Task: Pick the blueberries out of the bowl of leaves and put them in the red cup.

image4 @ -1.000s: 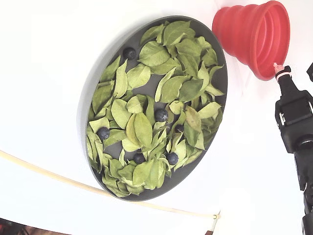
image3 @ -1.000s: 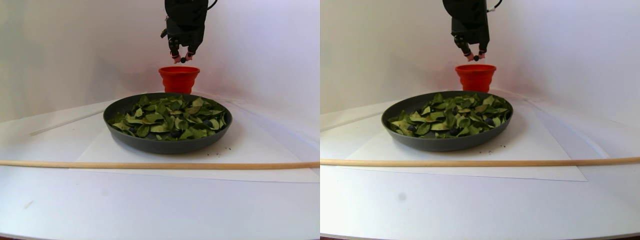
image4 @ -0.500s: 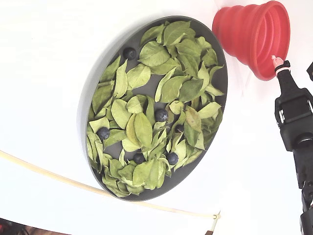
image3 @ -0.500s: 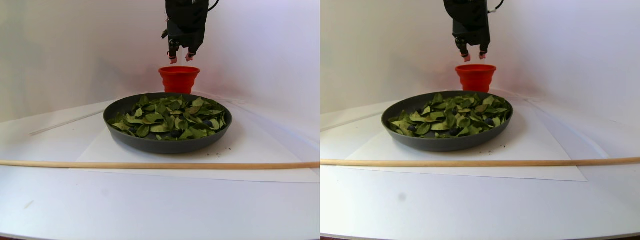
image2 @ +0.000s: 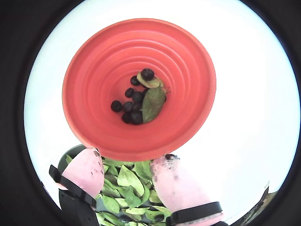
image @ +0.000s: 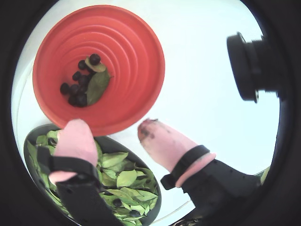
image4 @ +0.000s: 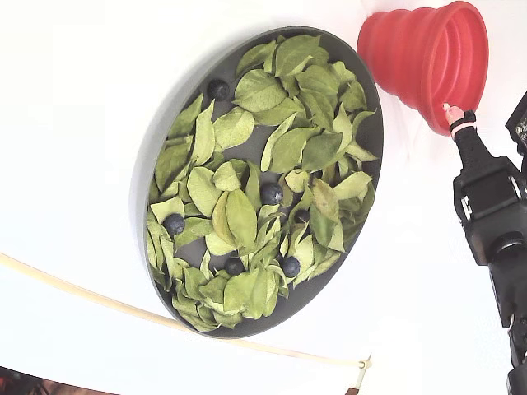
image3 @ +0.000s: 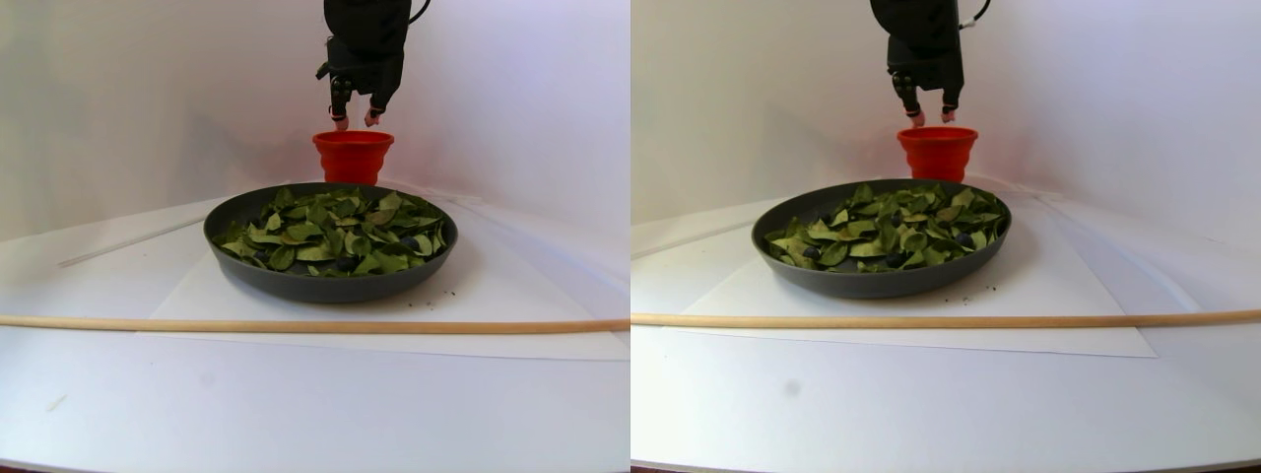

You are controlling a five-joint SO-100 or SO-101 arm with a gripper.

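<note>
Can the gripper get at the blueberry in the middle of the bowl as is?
Probably yes: the small dark blueberry lies exposed on the green leaves, uncovered, and the gripper hangs empty, jaws open, above the red silicone cup.

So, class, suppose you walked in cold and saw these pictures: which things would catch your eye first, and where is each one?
The bright red cup dominates both wrist views, with dark blueberries and a stray leaf or two at its bottom. Just above its rim hangs the gripper, its pink fingertips apart and empty. In the fixed view, the wide dark bowl of green leaves sits beside the cup.
</note>
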